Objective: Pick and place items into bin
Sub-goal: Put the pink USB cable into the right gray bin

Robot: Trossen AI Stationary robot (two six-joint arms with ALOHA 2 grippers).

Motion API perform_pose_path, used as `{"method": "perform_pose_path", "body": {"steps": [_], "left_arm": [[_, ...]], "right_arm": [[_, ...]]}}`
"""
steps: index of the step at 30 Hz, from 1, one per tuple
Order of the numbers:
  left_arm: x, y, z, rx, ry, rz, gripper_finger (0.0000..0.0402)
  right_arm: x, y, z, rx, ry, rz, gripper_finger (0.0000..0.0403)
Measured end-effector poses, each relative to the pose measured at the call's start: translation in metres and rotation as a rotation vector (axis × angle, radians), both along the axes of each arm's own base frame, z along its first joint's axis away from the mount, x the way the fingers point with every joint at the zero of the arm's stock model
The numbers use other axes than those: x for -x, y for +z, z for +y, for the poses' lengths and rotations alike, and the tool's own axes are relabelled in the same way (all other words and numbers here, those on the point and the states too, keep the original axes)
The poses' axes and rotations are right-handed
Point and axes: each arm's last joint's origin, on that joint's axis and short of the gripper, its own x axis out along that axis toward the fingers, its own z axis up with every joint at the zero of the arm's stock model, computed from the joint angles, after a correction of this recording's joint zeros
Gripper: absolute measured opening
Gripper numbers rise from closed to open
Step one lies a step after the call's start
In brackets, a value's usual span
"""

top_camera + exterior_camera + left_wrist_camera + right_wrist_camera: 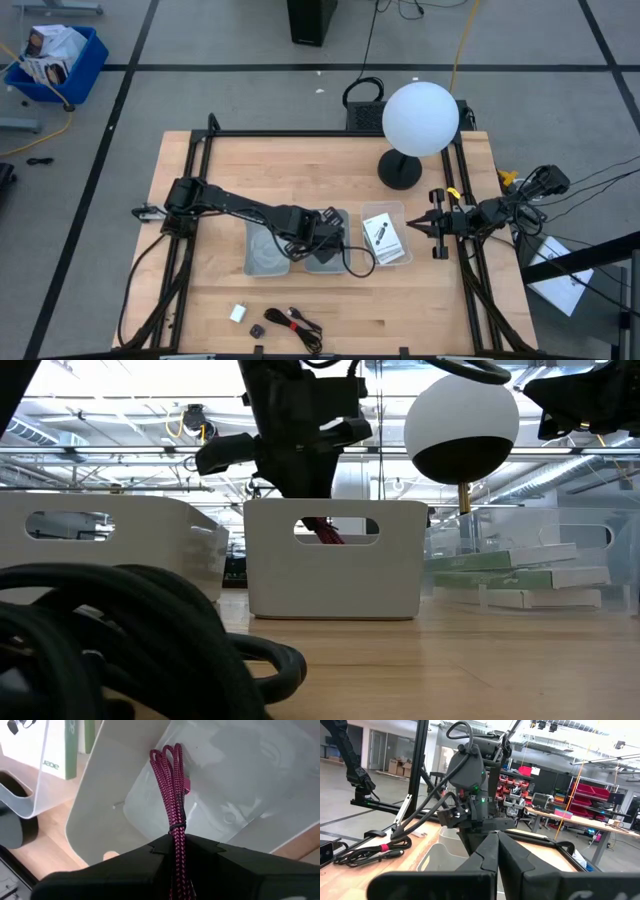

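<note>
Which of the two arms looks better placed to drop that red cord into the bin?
The left one. Its gripper already grips the dark-red braided cord and hangs it inside the grey bin. The right gripper waits shut near the table's right edge, holding nothing, past the clear tray.

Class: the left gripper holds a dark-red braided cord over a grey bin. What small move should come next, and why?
Probably open the fingers and let go. The left gripper is shut on the dark-red cord, whose loops already hang inside the grey bin, so it should drop in. The right gripper waits at the table's right edge.
</note>
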Motion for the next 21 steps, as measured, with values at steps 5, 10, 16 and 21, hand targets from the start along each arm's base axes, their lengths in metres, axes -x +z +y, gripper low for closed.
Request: {"method": "perform_pose_path", "body": {"steps": [5, 10, 16, 21], "left_arm": [[-0.0011, 0.0005, 0.0002, -0.003, 0.029, -0.020, 0.0052], [-0.0016, 0.0007, 0.0005, -0.010, 0.045, -0.030, 0.0076], [-0.0016, 0.0008, 0.0008, -0.016, 0.057, -0.034, 0.0135], [-0.0012, 0.0023, 0.0005, -0.166, 0.067, -0.056, 0.0175]], "right_arm": [[0.0001, 0.0009, -0.0001, -0.004, 0.000, -0.008, 0.0000], [0.0001, 0.0010, -0.0001, -0.007, 0.000, -0.009, 0.0000], [0.0001, 0.0010, -0.0001, -0.008, 0.001, -0.009, 0.0000], [0.0001, 0.0010, -0.0001, -0.008, 0.000, -0.009, 0.0000]]}}
